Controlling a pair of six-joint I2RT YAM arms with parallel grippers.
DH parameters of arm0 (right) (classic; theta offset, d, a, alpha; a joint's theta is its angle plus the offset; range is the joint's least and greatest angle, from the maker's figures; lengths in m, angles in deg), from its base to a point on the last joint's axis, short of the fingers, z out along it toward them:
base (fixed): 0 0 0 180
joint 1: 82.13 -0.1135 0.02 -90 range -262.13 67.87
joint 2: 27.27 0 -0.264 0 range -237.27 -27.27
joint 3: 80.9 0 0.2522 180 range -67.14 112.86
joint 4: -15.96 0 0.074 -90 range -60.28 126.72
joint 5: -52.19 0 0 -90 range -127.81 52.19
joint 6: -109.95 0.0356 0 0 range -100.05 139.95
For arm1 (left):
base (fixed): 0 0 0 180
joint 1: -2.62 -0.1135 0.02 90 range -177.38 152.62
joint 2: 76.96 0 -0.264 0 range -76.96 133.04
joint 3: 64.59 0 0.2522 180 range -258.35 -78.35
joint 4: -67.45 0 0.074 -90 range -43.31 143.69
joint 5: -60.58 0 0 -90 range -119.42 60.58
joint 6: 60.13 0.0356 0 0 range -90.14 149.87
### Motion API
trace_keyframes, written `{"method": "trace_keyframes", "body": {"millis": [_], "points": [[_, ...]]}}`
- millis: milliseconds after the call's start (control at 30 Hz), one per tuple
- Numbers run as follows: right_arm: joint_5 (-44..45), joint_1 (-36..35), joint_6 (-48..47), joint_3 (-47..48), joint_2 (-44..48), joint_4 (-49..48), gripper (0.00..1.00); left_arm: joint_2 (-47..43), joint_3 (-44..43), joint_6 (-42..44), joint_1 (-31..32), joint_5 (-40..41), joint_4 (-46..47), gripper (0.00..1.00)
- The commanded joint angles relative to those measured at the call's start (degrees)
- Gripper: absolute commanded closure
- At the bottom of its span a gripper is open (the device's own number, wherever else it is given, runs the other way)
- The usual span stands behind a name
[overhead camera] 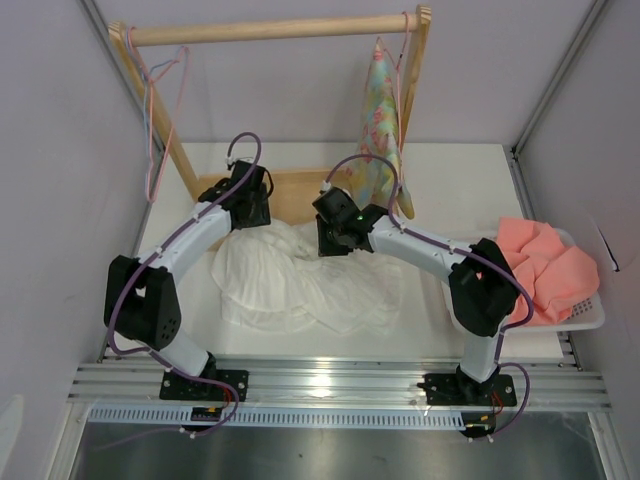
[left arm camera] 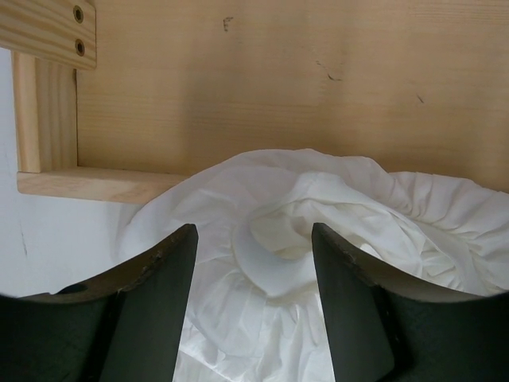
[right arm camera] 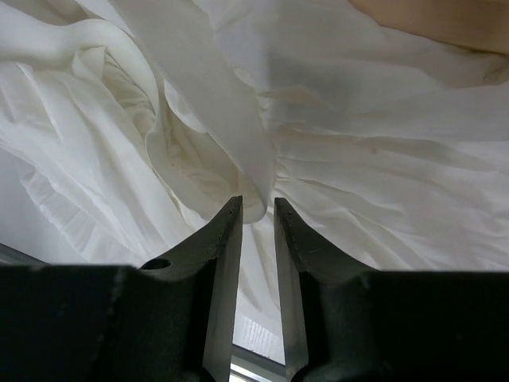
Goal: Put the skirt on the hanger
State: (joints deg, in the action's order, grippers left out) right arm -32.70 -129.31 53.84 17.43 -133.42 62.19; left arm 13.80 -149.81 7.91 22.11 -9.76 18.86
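Note:
The white skirt (overhead camera: 300, 285) lies crumpled on the table between both arms. The thin pink hanger (overhead camera: 151, 170) hangs at the left end of the wooden rail. My left gripper (overhead camera: 250, 215) is open; in its wrist view the gripper (left arm camera: 254, 231) straddles a raised fold of the skirt (left arm camera: 302, 215) by the rack's wooden base, and its fingers (left arm camera: 163, 286) hold nothing. My right gripper (overhead camera: 335, 242) is at the skirt's far edge; in its wrist view the gripper (right arm camera: 258, 205) has narrow jaws part open over a fold of the skirt (right arm camera: 238, 135).
A wooden clothes rack (overhead camera: 270, 28) stands at the back, its base board (left arm camera: 278, 79) just behind the skirt. A light blue wire hanger hangs with the pink one. A floral garment (overhead camera: 380, 130) hangs at the rail's right end. A white basket (overhead camera: 590, 318) with salmon-pink cloth (overhead camera: 545, 265) sits right.

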Motion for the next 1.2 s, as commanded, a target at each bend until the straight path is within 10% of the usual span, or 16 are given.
{"method": "trace_keyframes", "body": {"millis": [0,800,1167], "points": [[-0.01,-0.55,-0.05,1.56,-0.29,-0.83,0.71,-1.2,0.62,1.12,-0.85,-0.41,1.17,0.35],[0.26,-1.16,-0.23,1.38,-2.31,-0.74,0.67,0.38,-0.17,2.8,-3.75,-2.26,1.43,0.39],[-0.36,-1.43,-0.14,2.17,-3.45,-1.27,0.69,1.0,0.97,3.59,-4.63,-3.58,1.61,0.57]]}}
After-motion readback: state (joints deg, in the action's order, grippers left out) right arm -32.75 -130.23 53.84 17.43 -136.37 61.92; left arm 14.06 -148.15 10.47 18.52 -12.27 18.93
